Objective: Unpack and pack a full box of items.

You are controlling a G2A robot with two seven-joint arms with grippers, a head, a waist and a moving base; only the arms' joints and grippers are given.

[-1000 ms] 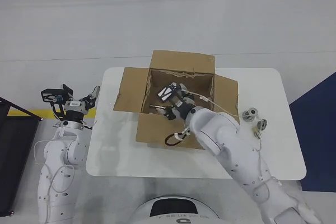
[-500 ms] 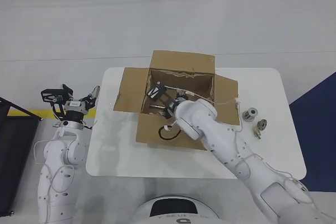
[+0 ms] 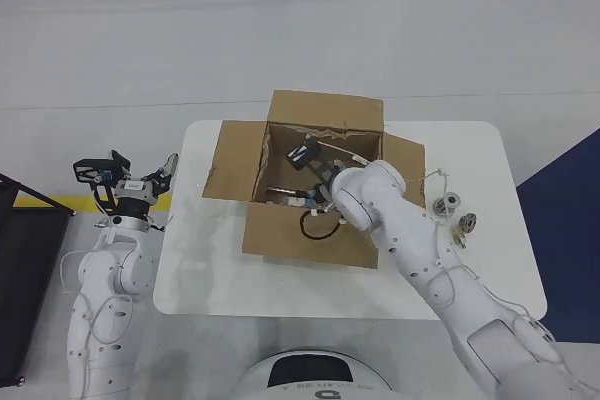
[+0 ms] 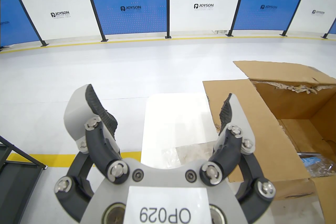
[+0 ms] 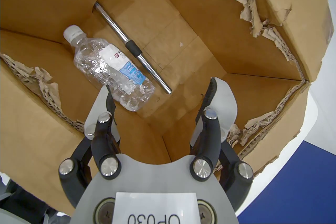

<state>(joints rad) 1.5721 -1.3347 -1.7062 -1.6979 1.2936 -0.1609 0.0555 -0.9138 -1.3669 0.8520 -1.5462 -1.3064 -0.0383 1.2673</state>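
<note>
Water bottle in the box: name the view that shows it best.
Right wrist view: the water bottle lies whole on the box floor beside a metal rod. Left wrist view catches a sliver; in the top view the right arm mostly hides it.

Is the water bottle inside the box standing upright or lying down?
Lying down. The water bottle rests on its side on the floor of the box, its cap near one wall, beside a metal rod.
</note>
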